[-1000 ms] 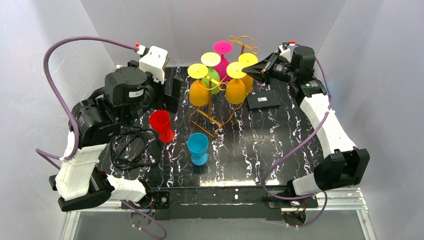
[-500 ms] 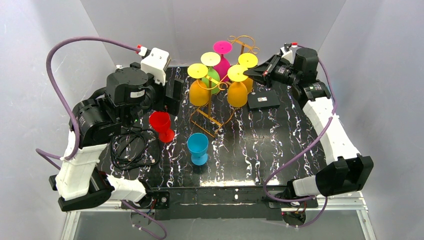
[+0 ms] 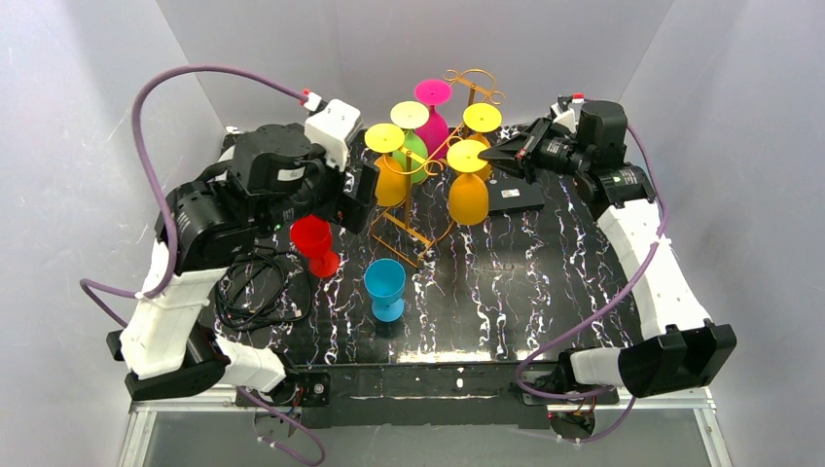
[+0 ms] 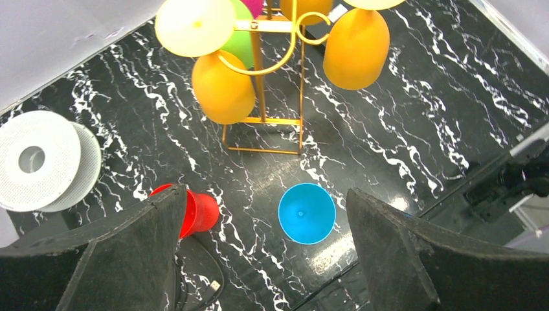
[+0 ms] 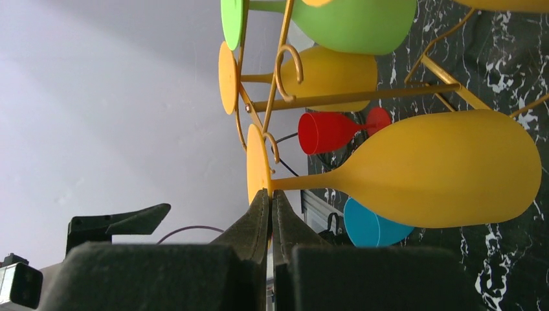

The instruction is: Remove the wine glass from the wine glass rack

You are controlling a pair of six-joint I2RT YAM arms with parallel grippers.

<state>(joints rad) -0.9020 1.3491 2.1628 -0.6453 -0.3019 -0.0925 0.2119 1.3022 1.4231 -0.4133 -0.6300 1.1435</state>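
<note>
1. Find the orange wine glass (image 3: 468,195). It hangs bowl-down at the right side of the wire rack (image 4: 262,120), with its foot beside a curled wire end. You cannot tell whether the two touch.
2. Check the right gripper (image 5: 269,197). Its fingers pinch the glass at the foot end of the stem.
3. Check the left gripper (image 4: 265,194). Its fingers are spread wide above the red glass (image 4: 194,210) and the blue glass (image 4: 306,212).
4. The white label (image 3: 283,176) on the left arm is too small to read.

The wine glass rack (image 3: 401,224) stands behind the near glass (image 3: 385,285), a second glass (image 3: 313,241) and cable coil (image 3: 251,287) leftward
</note>
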